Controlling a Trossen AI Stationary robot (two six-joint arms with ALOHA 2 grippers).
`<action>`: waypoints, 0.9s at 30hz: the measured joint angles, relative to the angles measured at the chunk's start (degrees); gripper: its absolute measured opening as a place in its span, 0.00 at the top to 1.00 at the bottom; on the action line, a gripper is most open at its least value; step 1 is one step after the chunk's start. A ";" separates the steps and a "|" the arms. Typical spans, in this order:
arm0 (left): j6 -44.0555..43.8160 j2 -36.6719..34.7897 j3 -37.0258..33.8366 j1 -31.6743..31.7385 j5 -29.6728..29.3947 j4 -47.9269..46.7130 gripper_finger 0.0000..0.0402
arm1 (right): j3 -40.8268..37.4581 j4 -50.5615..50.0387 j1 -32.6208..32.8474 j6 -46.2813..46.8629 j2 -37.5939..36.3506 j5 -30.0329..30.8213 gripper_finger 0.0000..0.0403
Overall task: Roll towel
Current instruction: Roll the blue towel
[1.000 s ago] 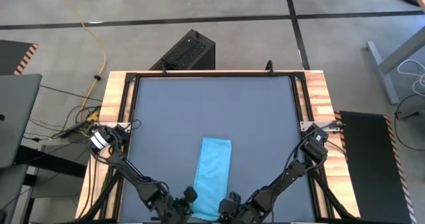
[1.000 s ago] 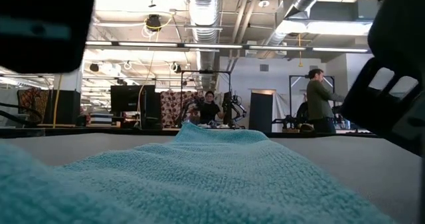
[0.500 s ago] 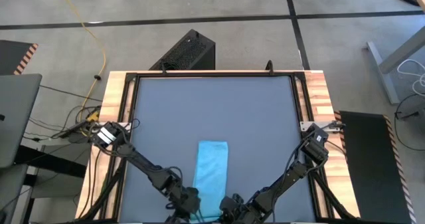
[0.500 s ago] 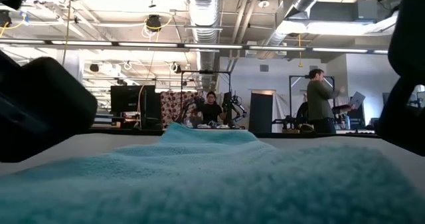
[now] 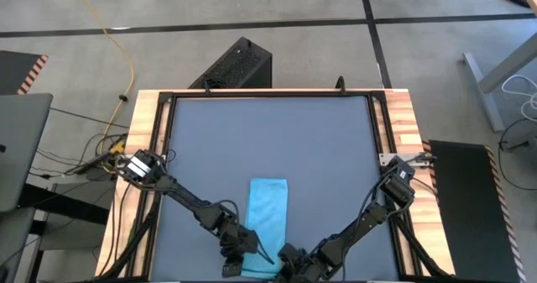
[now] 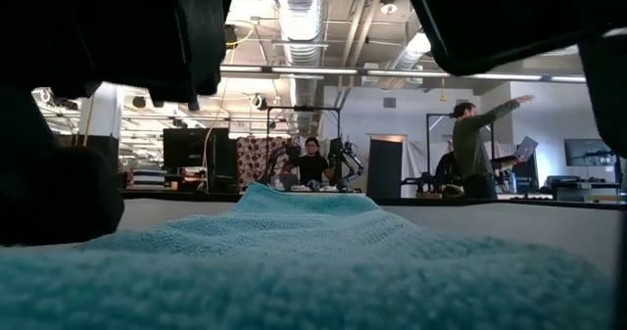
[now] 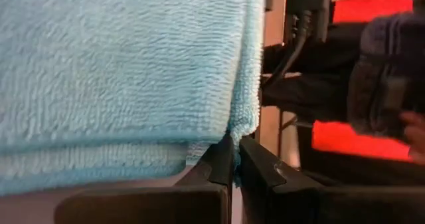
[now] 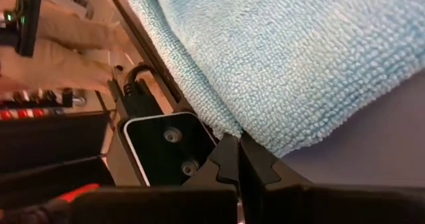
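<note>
The light blue towel (image 5: 268, 216) lies as a narrow strip on the dark tabletop (image 5: 268, 132), its long axis running from the near edge toward the far edge. In the low view the towel (image 6: 313, 242) fills the foreground, its near end bulging thick. My left gripper (image 5: 242, 248) is shut at the towel's near left corner. My right gripper (image 5: 288, 256) is shut at the near right corner. Both arms reach in low from the sides. My left gripper (image 7: 234, 159) pinches the towel's side edge (image 7: 242, 121) at the near corner between its two fingers, slanting down. The cloth there shows two layers, one folded over the other. My right gripper (image 8: 239, 156) pinches the towel's corner (image 8: 234, 125) between its two fingers, slanting down; the cloth rises away from the fingertips.
A wooden frame (image 5: 143, 149) borders the tabletop, which is bare beyond the towel's far end. A black box (image 5: 239, 65) stands on the floor past the far edge. People (image 6: 475, 149) move in the room far behind the table.
My left gripper has stayed at the towel's near left corner and rolled about its own axis. My right gripper has rolled in place. The towel has straightened, and its near end has bunched up thicker in front of the low camera.
</note>
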 joint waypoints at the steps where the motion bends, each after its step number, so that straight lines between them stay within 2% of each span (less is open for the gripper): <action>1: -1.33 0.00 -0.01 0.05 0.00 -0.47 0.99 | 0.00 0.04 -0.02 1.21 0.00 -0.11 0.96; 5: -2.21 0.00 -0.01 0.00 0.26 -3.40 0.95 | 0.00 0.17 -0.02 4.93 0.00 -0.43 0.96; 9: -1.28 -0.13 -0.03 -0.48 2.85 -5.30 0.86 | 0.00 0.20 -0.04 8.12 0.00 -0.81 0.96; 13: 1.89 -0.43 -0.05 -0.48 5.06 -5.87 0.77 | 0.00 0.20 -0.03 10.33 -0.02 -0.93 0.96; 16: 5.84 -2.54 -0.12 -0.53 3.63 -6.39 0.73 | 0.00 0.10 -0.21 10.37 -0.04 -1.06 0.96; 22: 13.67 -11.42 -0.09 -2.69 -9.18 -12.47 0.73 | 0.02 -0.03 -0.86 10.37 -0.09 -2.04 0.96; 24: 17.66 -13.87 -0.09 -4.59 -15.96 -12.73 0.73 | 0.07 -0.11 -1.04 10.37 -0.09 -2.16 0.96; 27: 28.25 -14.92 -0.01 -8.88 -26.24 -11.44 0.73 | 0.07 -0.13 -1.26 10.37 -0.11 -2.34 0.96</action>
